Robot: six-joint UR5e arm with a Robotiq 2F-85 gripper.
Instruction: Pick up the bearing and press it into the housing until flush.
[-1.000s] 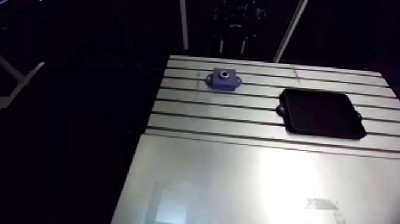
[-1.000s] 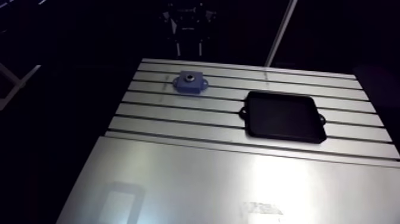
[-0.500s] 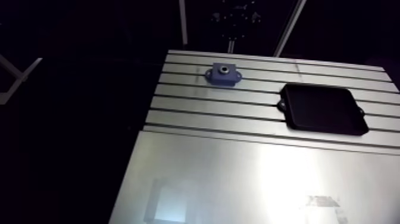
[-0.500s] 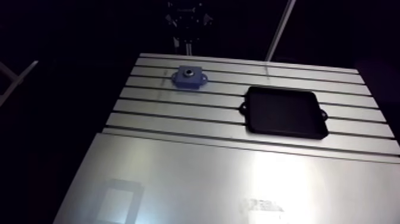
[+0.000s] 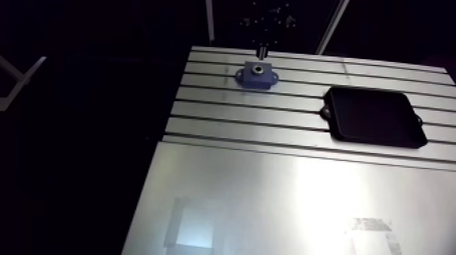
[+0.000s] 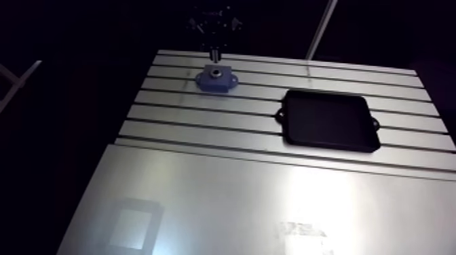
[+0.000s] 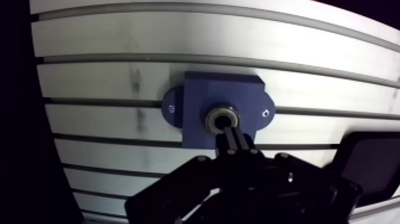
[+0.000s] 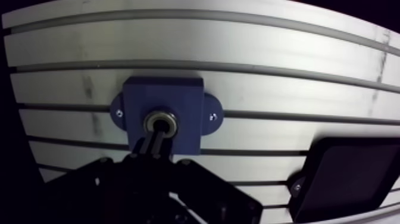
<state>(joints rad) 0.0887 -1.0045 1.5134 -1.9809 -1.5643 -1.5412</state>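
A blue housing (image 7: pixel 199 95) with two mounting ears lies on the slotted table (image 5: pixel 271 197) near its far edge. A metal bearing (image 7: pixel 213 121) sits in the housing's bore, its ring showing around a dark centre. In the wrist view my gripper (image 7: pixel 233 138) is shut, both fingers pressed together with nothing between them. Their tips stand right over the bearing's near rim; I cannot tell whether they touch it. In the arm view the gripper (image 5: pixel 261 49) hangs just over the housing (image 5: pixel 256 74).
A black rectangular tray (image 5: pixel 374 116) with small ears lies on the table to the right of the housing, and it shows beside the gripper in the wrist view as well (image 8: pixel 351 179). A smooth plate covers the table's near half.
The fingers, apart in the earliest frames, have come together. The gripper has dropped lower, down to the housing. The whole arm view has shifted slightly with the arm.
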